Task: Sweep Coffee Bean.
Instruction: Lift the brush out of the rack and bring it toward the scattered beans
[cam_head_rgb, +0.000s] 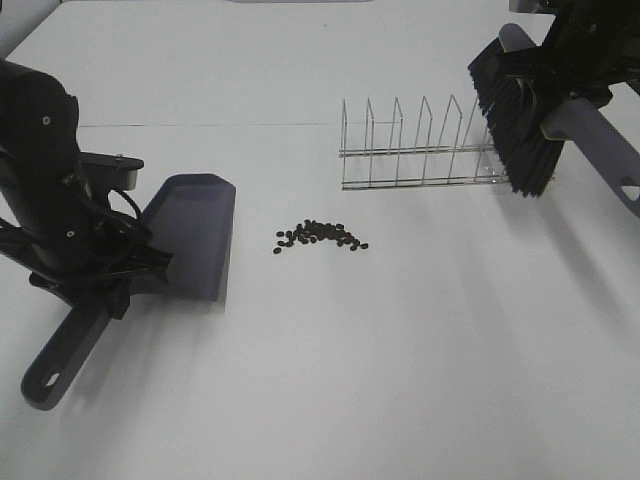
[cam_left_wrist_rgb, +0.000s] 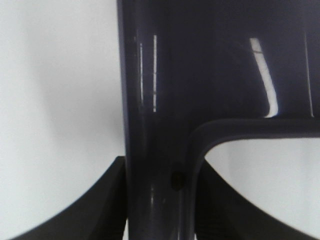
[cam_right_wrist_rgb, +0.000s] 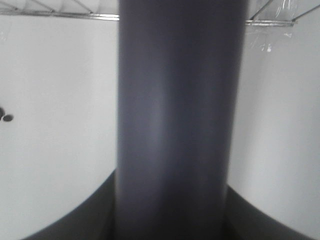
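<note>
The coffee beans (cam_head_rgb: 320, 236) lie in a small loose pile on the white table, mid-centre. My left gripper (cam_head_rgb: 115, 272) is shut on the handle of the grey-purple dustpan (cam_head_rgb: 192, 232), whose blade rests on the table just left of the beans. The left wrist view shows the handle (cam_left_wrist_rgb: 155, 125) between the dark fingers (cam_left_wrist_rgb: 90, 212). My right gripper (cam_head_rgb: 575, 70) is shut on the grey handle of a black-bristled brush (cam_head_rgb: 520, 115), held above the table at the far right. The right wrist view shows that handle (cam_right_wrist_rgb: 180, 125) filling the middle, with two beans (cam_right_wrist_rgb: 7, 118) at the edge.
A wire dish rack (cam_head_rgb: 420, 150) stands on the table behind and right of the beans, its right end behind the brush bristles; its bars show in the right wrist view (cam_right_wrist_rgb: 60, 15). The dustpan's long handle (cam_head_rgb: 60, 360) reaches toward the front left.
</note>
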